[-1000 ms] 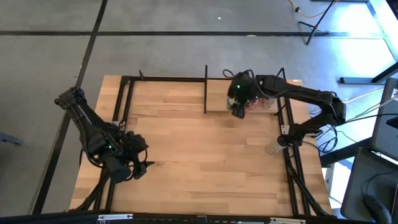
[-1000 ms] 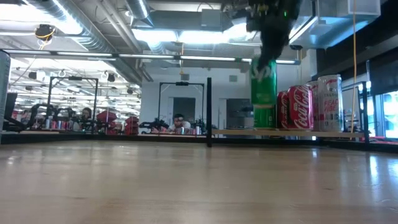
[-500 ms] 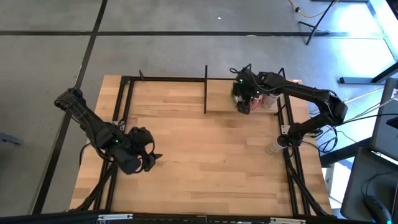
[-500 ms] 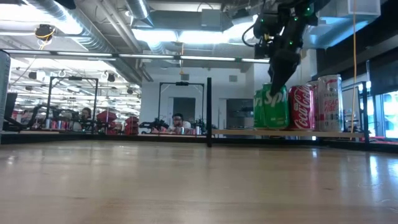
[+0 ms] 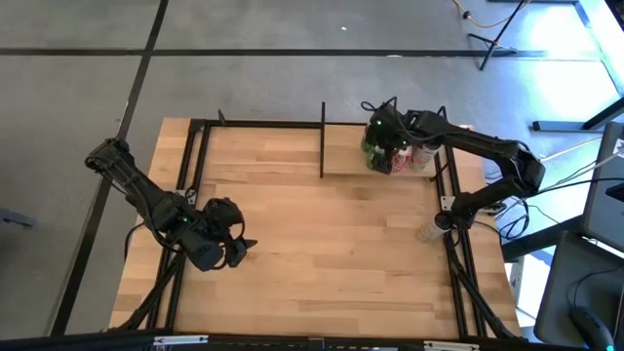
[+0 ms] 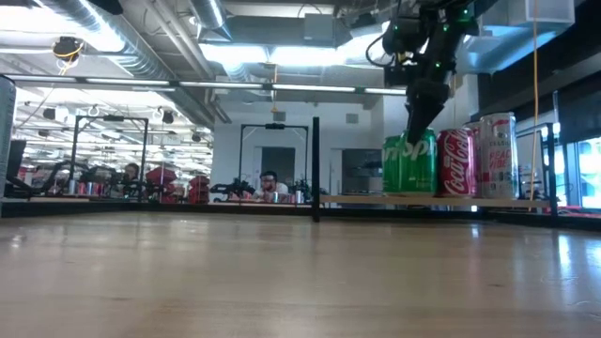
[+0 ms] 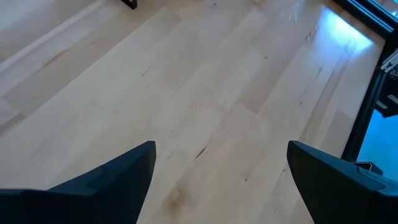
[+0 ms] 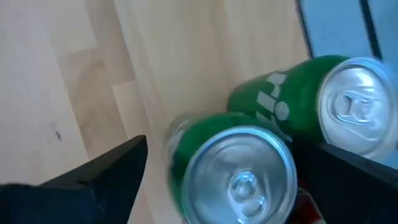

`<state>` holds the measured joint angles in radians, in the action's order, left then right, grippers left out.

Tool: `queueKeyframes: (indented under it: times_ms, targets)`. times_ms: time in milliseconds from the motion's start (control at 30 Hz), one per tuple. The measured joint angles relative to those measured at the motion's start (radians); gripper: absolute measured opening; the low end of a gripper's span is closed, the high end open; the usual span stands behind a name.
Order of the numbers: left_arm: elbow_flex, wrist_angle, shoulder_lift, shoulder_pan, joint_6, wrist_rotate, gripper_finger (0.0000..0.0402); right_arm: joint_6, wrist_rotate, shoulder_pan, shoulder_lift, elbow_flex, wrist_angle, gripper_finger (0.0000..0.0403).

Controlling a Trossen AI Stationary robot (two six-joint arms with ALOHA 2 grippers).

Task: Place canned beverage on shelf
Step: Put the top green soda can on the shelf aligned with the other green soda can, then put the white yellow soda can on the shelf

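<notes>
**Green can on shelf, right gripper spread above it**

Green can (image 6: 409, 165) upright on the shelf (image 6: 432, 200), right of centre in the low view, touching or just beside a red can (image 6: 454, 161) on its right. Farther right on the same board, a silver can (image 6: 498, 155), also upright. In the right wrist view, two green cans side by side seen from above: one (image 8: 230, 171) at lower centre, between the dark fingers (image 8: 93, 180), a second (image 8: 336, 106) at upper right, lying close against the first. A sliver of red just below them at the bottom edge.

Right gripper (image 6: 420, 117) directly over the green can in the low view, fingers pointing down, tips at about the can's top rim. Jaws spread wide on either side of the can; whether the pads touch its wall cannot be told. In the high view, same gripper (image 5: 382, 146) at the upper right of the tabletop (image 5: 322, 253), over the cluster of cans beside the black frame bars.

Left gripper (image 5: 219, 249) at lower left of the high view, high over bare wood, well apart from the shelf. Jaws wide apart in the left wrist view, fingers (image 7: 106, 186) at both bottom corners, nothing between them but tabletop.

People seated in the room beyond, small, left of centre in the low view.
</notes>
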<state>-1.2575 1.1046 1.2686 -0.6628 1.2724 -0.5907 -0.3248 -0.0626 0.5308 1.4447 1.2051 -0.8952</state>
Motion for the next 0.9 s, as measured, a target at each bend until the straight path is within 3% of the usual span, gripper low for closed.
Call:
queueKeyframes:
  times_ms: [267,500,600,733,900]
  targets:
    - [0.000,0.001,0.000,0.000,-0.024,0.025,0.0350,0.059,0.024,-0.001,0.001,0.142,-0.148,0.0337]
    - [0.000,0.001,0.000,0.000,-0.055,0.032,0.0350,0.298,0.239,-0.107,-0.033,0.342,-0.522,0.0326]
    - [0.000,0.001,0.000,0.000,-0.102,0.031,0.0350,0.465,0.235,-0.203,-0.097,0.324,-0.604,0.0326]
    - [0.000,0.001,0.000,0.000,-0.157,0.025,0.0350,0.743,0.152,-0.324,-0.176,0.262,-0.676,0.0326]
    - [0.000,0.001,0.000,0.000,-0.239,0.024,0.0350,1.030,0.115,-0.405,-0.273,0.127,-0.678,0.0326]
